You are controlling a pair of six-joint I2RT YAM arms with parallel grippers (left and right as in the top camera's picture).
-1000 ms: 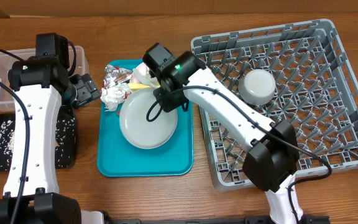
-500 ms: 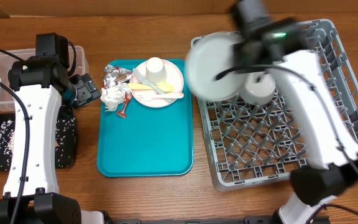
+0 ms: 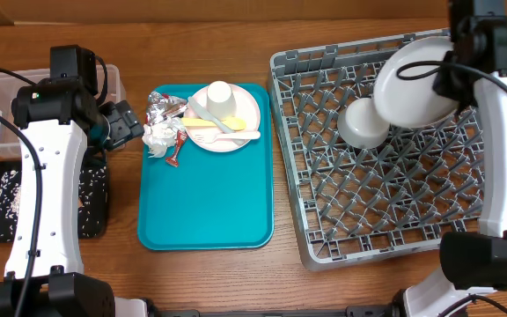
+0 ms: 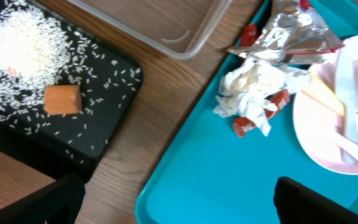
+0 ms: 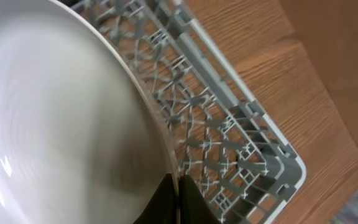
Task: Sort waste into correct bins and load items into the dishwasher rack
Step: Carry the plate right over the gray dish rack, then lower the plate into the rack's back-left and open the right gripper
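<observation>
Now that the right gripper (image 5: 178, 190), clamped on the grey-white plate (image 3: 416, 79), has swung it over the dishwasher rack (image 3: 385, 202), slotting remains (left gripper (image 3: 123, 123) gapes empty).

We see a teal tray (image 3: 205, 207) at centre, a grey lattice rack (image 3: 377, 207) and white plate (image 3: 416, 84) at right, and a black tray (image 4: 98, 127) speckled with white rice (image 4: 23, 43) beside an orange cube (image 4: 63, 99).

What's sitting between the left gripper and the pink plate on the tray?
The crumpled foil and the white napkin, clearest in the overhead view.
</observation>
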